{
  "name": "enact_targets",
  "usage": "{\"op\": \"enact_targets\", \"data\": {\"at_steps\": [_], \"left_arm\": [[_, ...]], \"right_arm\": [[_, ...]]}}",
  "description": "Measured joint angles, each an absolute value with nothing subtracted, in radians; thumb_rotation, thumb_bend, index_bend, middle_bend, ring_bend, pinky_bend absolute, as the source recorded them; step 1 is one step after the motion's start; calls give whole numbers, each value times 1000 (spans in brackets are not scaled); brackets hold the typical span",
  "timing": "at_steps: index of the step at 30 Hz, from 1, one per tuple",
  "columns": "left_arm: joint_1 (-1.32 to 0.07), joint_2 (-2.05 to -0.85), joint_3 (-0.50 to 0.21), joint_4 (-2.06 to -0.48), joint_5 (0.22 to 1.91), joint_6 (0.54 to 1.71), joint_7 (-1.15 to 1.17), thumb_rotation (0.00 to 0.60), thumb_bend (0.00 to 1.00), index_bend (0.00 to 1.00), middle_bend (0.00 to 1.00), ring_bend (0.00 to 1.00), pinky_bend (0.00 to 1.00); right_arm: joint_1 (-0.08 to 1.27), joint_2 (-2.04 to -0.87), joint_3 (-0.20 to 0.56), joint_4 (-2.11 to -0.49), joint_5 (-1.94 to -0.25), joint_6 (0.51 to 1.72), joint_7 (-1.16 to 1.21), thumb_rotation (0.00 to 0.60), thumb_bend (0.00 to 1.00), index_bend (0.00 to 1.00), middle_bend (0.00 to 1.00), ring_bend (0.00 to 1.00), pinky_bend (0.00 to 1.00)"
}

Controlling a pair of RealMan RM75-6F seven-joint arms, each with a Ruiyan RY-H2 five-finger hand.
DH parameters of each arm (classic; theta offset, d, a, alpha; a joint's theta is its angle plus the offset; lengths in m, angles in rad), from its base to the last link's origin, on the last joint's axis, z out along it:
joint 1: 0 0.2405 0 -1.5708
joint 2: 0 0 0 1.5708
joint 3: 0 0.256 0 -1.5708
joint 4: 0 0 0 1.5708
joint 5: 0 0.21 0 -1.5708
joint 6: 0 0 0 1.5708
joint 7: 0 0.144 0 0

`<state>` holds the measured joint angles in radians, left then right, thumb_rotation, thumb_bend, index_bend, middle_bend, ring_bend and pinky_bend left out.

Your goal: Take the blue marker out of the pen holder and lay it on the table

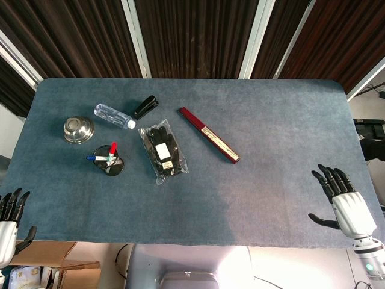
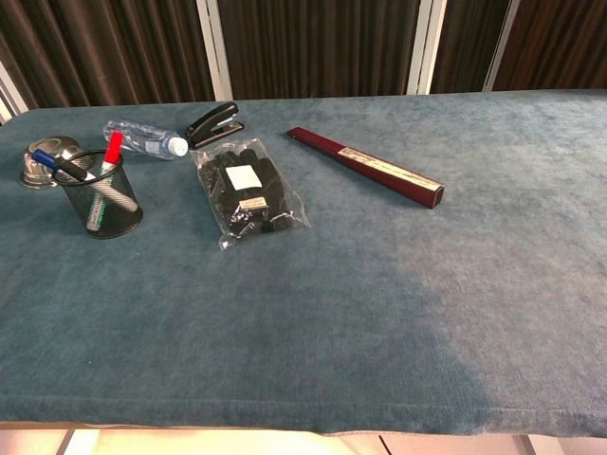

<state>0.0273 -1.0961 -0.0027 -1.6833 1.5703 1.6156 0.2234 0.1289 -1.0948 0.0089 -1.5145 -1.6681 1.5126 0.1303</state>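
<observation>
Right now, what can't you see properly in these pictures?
- Left hand: head view's left edge cuts it off; absent from chest view.
- Blue marker: its lower part sits hidden inside the mesh pen holder.
- Long red box: label print too small to read.

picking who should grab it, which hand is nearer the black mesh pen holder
Left. The left hand hovers over the table's near-left corner, just below-left of the black mesh pen holder; the right hand is across the table.

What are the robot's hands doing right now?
Left hand: open, fingers apart, holding nothing.
Right hand: open, fingers spread, holding nothing.
</observation>
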Motion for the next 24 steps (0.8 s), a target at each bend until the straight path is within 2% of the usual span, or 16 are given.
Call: {"op": "enact_targets", "data": {"at_steps": [10,13,19,24], "left_arm": [[7,-1089,-10,-1691,1582,1597,233,600,345,9,0,0,0],[-25,-1080,-26,-1700,1588,1569,223,600,346,45,10,5,0],[-147,-1072,-90,-1702,1571,1440,176,600,417,150,113,83,51],[-298,-1104,-172,-1652,1487,1271,172,600,448,207,191,158,124]], "right_arm": [[121,-1094,8,-1508,-1665,1526,137,600,52,0,45,0,0],[120,-1092,10,-1507,-1662,1529,138,600,52,0,45,0,0],[133,-1080,14,-1525,-1675,1522,126,600,52,0,45,0,0],[147,-1071,15,-1533,-1681,1507,126,600,51,0,44,0,0]]}}
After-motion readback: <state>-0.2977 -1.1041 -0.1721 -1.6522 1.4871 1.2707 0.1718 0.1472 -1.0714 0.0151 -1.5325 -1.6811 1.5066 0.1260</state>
